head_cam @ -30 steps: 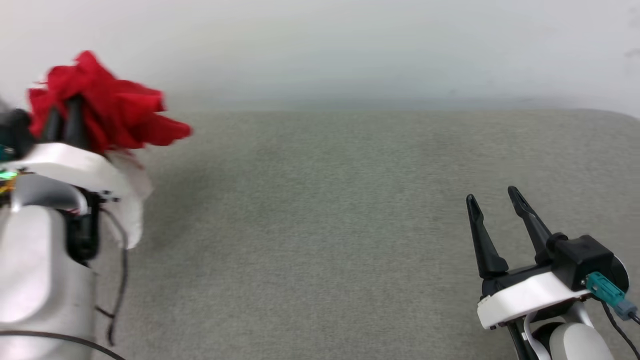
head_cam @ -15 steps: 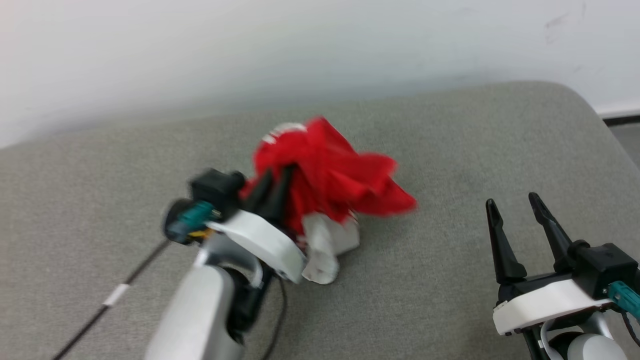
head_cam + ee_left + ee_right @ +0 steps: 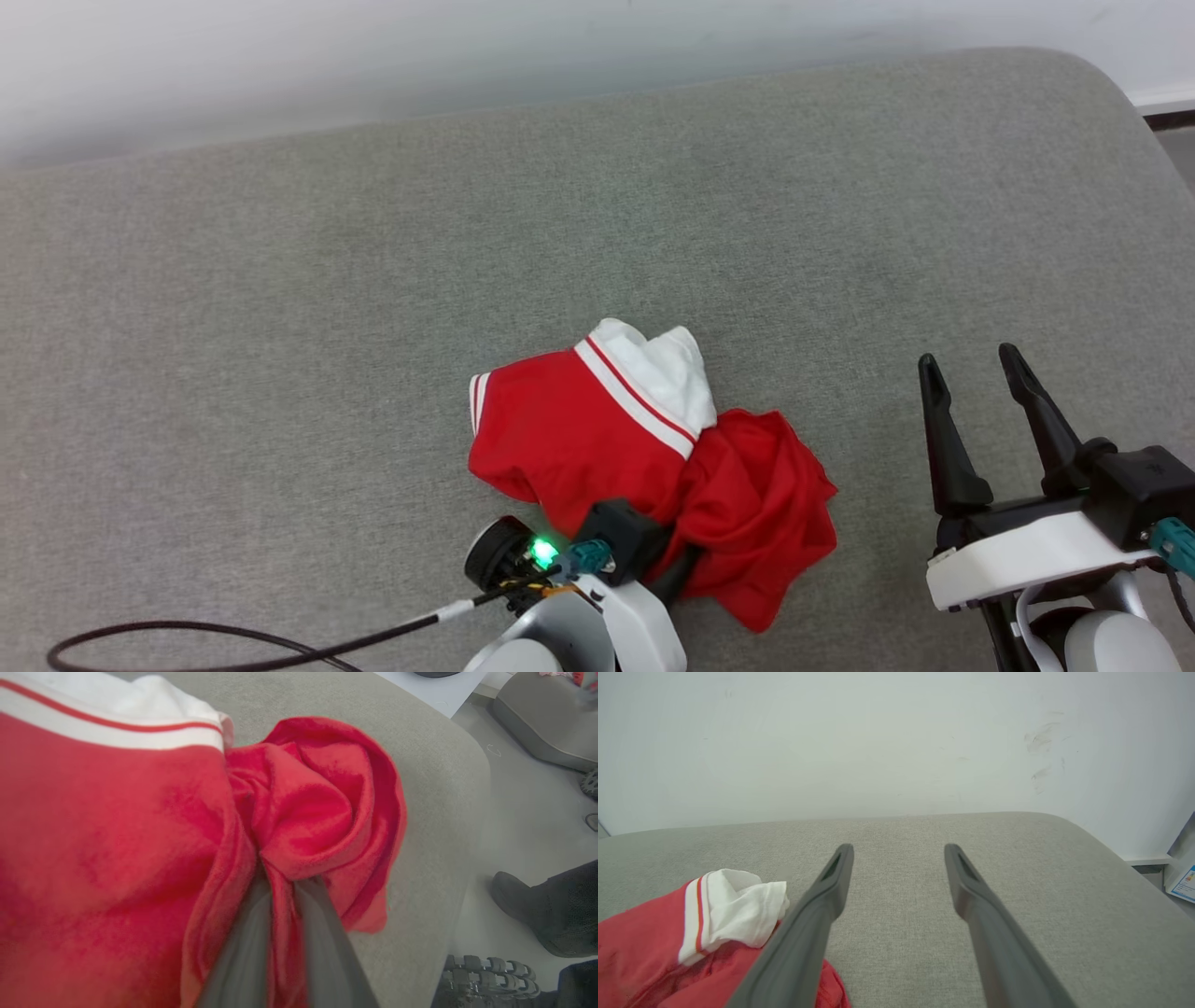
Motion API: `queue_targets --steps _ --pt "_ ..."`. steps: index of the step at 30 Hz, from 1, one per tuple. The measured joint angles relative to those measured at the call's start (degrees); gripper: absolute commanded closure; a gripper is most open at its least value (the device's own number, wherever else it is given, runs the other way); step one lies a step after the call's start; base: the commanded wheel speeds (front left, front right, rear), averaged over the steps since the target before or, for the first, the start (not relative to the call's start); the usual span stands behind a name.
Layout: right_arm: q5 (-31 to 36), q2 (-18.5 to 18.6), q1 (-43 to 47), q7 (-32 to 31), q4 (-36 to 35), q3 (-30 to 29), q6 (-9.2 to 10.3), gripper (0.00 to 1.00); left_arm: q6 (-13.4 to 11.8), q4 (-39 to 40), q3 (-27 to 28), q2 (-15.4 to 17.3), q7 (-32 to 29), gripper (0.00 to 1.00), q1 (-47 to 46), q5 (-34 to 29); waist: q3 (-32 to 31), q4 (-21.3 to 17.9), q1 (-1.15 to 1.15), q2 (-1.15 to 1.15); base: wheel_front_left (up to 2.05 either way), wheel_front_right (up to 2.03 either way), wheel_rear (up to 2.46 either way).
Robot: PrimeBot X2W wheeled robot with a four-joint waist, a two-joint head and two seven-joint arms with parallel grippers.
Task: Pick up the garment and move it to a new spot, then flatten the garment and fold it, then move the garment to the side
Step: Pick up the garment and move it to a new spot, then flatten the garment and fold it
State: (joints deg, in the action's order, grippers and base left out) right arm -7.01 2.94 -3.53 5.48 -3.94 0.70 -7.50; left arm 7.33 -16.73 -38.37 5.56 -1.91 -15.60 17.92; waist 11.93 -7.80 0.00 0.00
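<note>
The garment (image 3: 579, 439) lies crumpled on the grey cushion (image 3: 280, 327), red body bunched, with a white sleeve (image 3: 658, 369) trimmed in red stripes on top. My left gripper (image 3: 281, 882) is shut on a twisted fold of its red fabric (image 3: 308, 812); in the head view its fingers go under the cloth at the garment's near edge. To the right of the garment my right gripper (image 3: 968, 357) hovers open and holds nothing. The right wrist view has the garment (image 3: 640, 952) at the lower left, beside the open right gripper (image 3: 899, 848). The lettering is hidden.
A white wall (image 3: 373, 56) runs behind the cushion, whose rounded right edge (image 3: 1130, 121) drops to the floor (image 3: 514, 812). A person's dark shoe (image 3: 537, 905) and another grey cushion (image 3: 546, 718) are beside it. A black cable (image 3: 233, 644) trails from my left arm.
The camera has swung and tipped down. My left arm has brought the garment from hanging in the air down onto the cushion, where it now rests spread wider. The right gripper stays open.
</note>
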Motion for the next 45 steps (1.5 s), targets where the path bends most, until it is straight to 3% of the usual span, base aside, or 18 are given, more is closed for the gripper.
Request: queue_targets --steps 2,7,13,19,27,34,45 --pt "0.00 0.00 -0.07 0.08 0.53 -0.34 0.00 0.00 0.05 -0.13 -0.89 0.42 0.96 0.00 -0.26 0.04 -0.26 0.42 0.00 0.00 0.00 0.00 0.00" --pt "0.45 -0.01 -0.08 0.09 1.59 -0.55 0.01 0.00 -0.14 1.96 -0.90 0.55 5.70 0.00 -1.62 0.04 -2.54 1.44 0.00 0.00 0.00 0.00 0.00" --pt "1.90 -0.01 1.11 -1.24 1.78 -0.89 0.00 0.00 -3.22 5.37 1.90 0.31 10.80 0.00 -1.31 0.55 -7.10 2.94 0.00 0.00 0.00 0.00 0.00" --pt "2.18 0.00 3.15 -2.61 0.85 -1.57 0.00 0.00 -8.78 8.32 8.21 1.53 13.85 0.00 1.48 2.29 -11.07 4.72 0.00 0.00 0.00 0.00 0.00" --pt "2.40 0.00 5.04 -4.41 -0.21 -1.65 0.00 0.00 -15.23 10.92 18.85 6.03 16.05 0.00 8.25 5.42 -13.13 6.64 -0.01 0.00 0.00 0.00 0.00" --pt "2.52 -0.01 5.84 -5.49 -0.62 -1.65 0.00 0.00 -17.00 12.76 23.57 9.80 16.56 0.00 13.74 5.93 -13.56 7.40 0.00 0.00 0.00 0.00 0.00" --pt "0.16 -0.02 6.08 -6.62 -0.20 -3.79 0.00 0.00 -17.33 15.59 22.40 9.92 16.13 0.00 15.02 5.81 -13.23 8.14 0.00 0.00 0.00 0.00 0.00"
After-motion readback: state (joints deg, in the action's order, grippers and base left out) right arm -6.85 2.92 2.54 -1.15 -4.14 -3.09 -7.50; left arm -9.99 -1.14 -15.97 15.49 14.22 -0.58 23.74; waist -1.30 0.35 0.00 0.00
